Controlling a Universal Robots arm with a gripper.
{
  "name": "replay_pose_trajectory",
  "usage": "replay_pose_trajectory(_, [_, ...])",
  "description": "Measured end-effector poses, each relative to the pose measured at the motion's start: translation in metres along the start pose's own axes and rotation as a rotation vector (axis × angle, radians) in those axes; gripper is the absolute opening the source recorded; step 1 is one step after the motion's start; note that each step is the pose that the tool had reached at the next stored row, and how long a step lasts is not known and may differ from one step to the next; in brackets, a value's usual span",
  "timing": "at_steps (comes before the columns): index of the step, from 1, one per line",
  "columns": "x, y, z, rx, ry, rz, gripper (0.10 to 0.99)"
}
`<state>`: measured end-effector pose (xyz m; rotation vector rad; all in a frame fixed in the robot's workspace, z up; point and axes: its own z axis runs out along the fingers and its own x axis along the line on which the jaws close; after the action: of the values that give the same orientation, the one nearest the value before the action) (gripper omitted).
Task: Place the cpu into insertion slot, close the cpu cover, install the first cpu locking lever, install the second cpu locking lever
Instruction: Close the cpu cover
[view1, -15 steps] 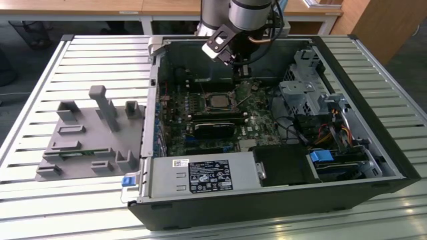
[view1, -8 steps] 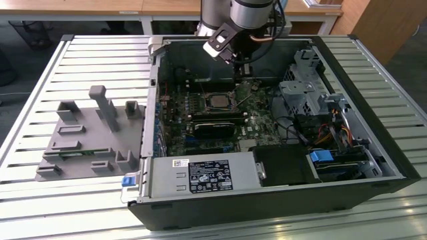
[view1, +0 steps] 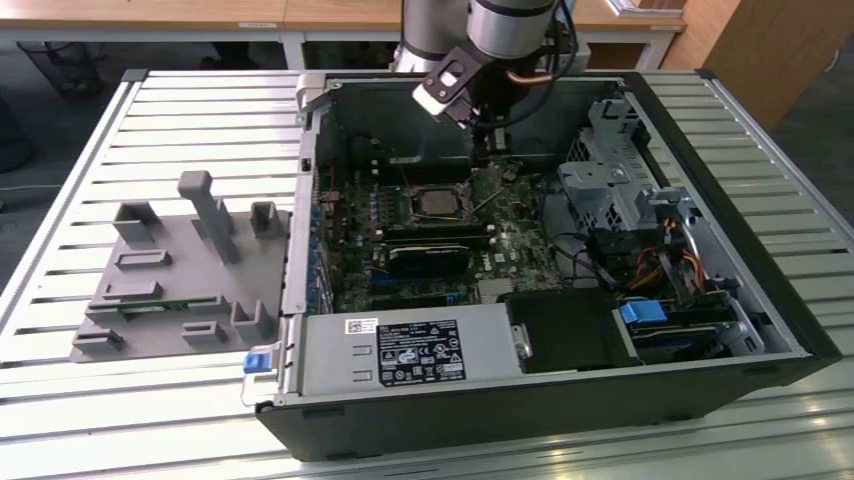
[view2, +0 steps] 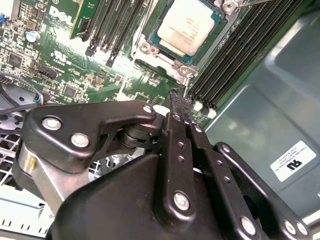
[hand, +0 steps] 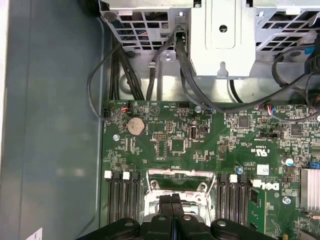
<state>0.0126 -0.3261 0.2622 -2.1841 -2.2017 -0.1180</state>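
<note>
Silver-grey cpu seated in insertion slot; gripper beside it, jaws clenched on nothing; locking unconfirmed.

the case lies open on top, so room stands free straight above the cpu. low memory slots flank it on two sides. a black card stands just beside. the drive cage and its cables rise nearby, perhaps narrowing a sideways approach.

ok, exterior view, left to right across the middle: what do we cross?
grey fixture → case wall → cpu → metal drive cage
</note>
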Motion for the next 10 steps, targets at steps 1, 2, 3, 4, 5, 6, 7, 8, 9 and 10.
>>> replay_pose_trajectory(1, [-0.0005, 0.0002, 0.0000, 0.000, 0.0000, 0.000, 0.106])
replay_pose_trajectory(2, [-0.0012, 0.0005, -0.0001, 0.000, 0.0000, 0.000, 0.106])
replay_pose_trajectory(3, [-0.0019, 0.0008, -0.0001, 0.000, 0.0000, 0.000, 0.106])
replay_pose_trajectory(4, [-0.0027, 0.0011, -0.0002, 0.000, 0.0000, 0.000, 0.106])
replay_pose_trajectory(5, [-0.0034, 0.0015, -0.0003, 0.000, -0.0001, 0.000, 0.106])
replay_pose_trajectory(6, [-0.0040, 0.0022, -0.0003, 0.000, 0.0000, 0.000, 0.106])
replay_pose_trajectory(7, [-0.0043, 0.0030, -0.0003, 0.000, 0.0000, 0.000, 0.106])
replay_pose_trajectory(8, [-0.0045, 0.0042, -0.0002, 0.000, 0.0002, 0.000, 0.106])
replay_pose_trajectory(9, [-0.0045, 0.0055, -0.0001, 0.000, 0.0001, 0.000, 0.106])
replay_pose_trajectory(10, [-0.0045, 0.0070, -0.0001, 0.000, 0.0001, 0.000, 0.106])
